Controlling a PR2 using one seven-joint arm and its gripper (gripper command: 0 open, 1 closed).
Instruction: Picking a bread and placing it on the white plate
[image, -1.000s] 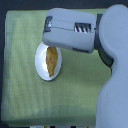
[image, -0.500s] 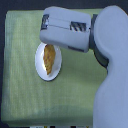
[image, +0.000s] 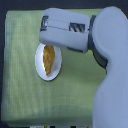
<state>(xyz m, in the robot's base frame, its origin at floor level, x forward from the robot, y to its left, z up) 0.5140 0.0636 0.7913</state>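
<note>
Now the bread (image: 48, 59) lies lengthwise on the white plate (image: 40, 68), which sits on the green cloth (image: 20, 45) covering the counter. Compared with a second ago, the grey arm's blocky end (image: 65, 34) sits a little lower and more toward the exterior view's left, so it hides more of the plate's upper rim and the loaf's top end. The plate has not shifted on the cloth, but the bread has moved a little to the left. I cannot tell whether the gripper is wide or narrow, since its fingertips are hidden from this view beneath the arm housing.
</note>
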